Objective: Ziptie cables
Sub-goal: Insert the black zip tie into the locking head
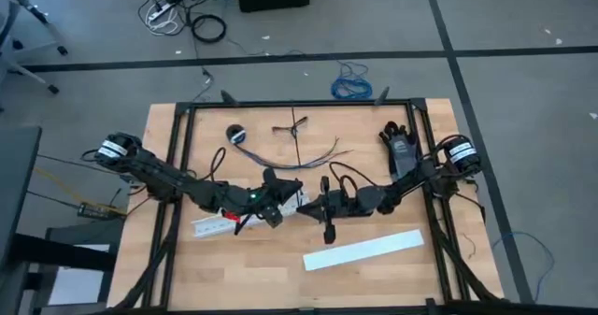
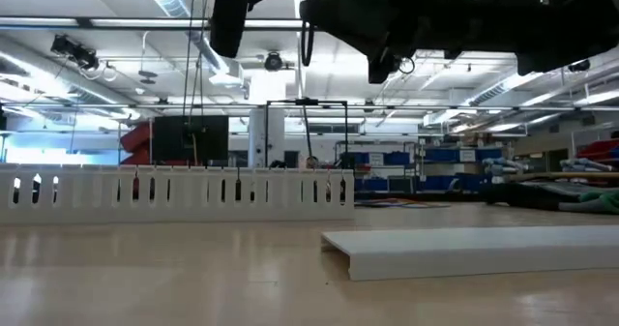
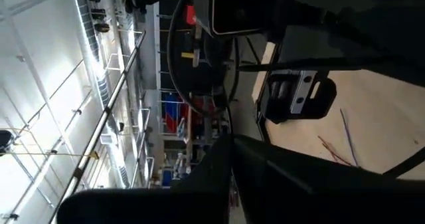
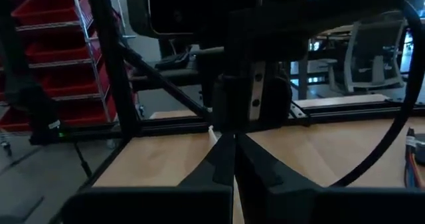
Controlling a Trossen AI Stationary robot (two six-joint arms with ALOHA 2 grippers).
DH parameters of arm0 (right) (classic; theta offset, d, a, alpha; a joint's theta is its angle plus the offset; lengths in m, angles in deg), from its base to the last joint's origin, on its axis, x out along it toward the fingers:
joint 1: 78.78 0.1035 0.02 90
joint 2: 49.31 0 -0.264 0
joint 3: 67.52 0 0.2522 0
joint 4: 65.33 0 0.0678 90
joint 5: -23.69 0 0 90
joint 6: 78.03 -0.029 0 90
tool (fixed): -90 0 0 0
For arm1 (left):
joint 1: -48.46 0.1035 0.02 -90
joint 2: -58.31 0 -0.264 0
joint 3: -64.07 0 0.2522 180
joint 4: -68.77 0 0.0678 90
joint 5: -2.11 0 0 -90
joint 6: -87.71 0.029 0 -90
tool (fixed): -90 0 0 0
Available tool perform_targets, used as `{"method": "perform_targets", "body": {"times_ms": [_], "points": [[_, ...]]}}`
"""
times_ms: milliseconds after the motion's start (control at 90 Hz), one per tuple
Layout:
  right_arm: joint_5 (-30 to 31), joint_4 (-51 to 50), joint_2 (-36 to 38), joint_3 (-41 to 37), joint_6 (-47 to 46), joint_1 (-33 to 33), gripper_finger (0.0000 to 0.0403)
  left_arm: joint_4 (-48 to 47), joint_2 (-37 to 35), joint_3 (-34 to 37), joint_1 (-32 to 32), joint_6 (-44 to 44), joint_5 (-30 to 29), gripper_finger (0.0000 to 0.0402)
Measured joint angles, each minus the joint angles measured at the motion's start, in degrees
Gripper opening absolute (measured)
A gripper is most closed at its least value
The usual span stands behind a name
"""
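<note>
Overhead: both arms reach in toward the middle of the wooden counter (image 1: 374, 278), well above its surface in the low view. Left pincer (image 1: 278, 195) and right pincer (image 1: 318, 206) sit close together, just above one end of the white slotted strip (image 1: 217, 223).

Left pincer: fingers (image 3: 219, 164) pressed together to a point in its own wrist view, clenched; nothing visible between them.

Right pincer: fingers (image 4: 226, 161) also meet tip to tip, clenched; a small white sliver (image 4: 213, 135) shows just beyond the tips, too small to identify, and whether it is gripped cannot be told.

The cables (image 1: 297, 154) lie loose on the counter, fanned out in thin grey, purplish and dark strands, toward the far edge, apart from both pincers. A dark round object (image 1: 234, 132) lies just beside their left end.

Flat white cover strip (image 1: 363, 250) lies on the near side, right of centre, apart from the slotted strip. Blue coiled cable (image 1: 352, 83) on the floor beyond the counter.
</note>
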State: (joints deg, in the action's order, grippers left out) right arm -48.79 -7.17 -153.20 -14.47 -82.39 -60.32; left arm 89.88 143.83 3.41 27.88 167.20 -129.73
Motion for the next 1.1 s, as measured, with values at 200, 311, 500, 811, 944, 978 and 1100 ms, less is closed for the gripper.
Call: {"method": "perform_targets", "body": {"times_ms": [200,311,500,811,944,978,1100], "points": [[0.31,-0.09,0.0,0.02,0.04,-0.63,0.0,-0.04,0.0,0.0,-0.04,0.57,-0.11,0.0],[0.31,-0.11,0.0,0.02,0.04,-1.06,0.0,-0.07,0.0,0.0,-0.14,1.49,-0.11,0.0],[0.31,-0.13,0.0,0.02,0.02,-1.36,0.0,-0.07,0.0,0.0,-0.15,1.59,-0.12,0.0],[0.31,-0.15,0.0,0.02,0.39,-1.36,0.0,-0.4,-0.02,-0.02,-0.19,3.29,-0.98,0.0],[0.33,-0.15,0.0,0.02,0.45,-1.36,0.0,-0.8,-0.02,-0.02,-0.19,3.27,-1.03,0.0],[0.33,-0.16,0.0,0.02,0.45,-1.36,0.0,-0.99,-0.02,-0.02,-0.19,3.24,-1.03,0.0],[0.33,-0.17,0.0,0.02,0.48,-1.36,0.0,-2.74,-0.04,-0.02,-0.25,2.99,-1.09,0.0]]}}
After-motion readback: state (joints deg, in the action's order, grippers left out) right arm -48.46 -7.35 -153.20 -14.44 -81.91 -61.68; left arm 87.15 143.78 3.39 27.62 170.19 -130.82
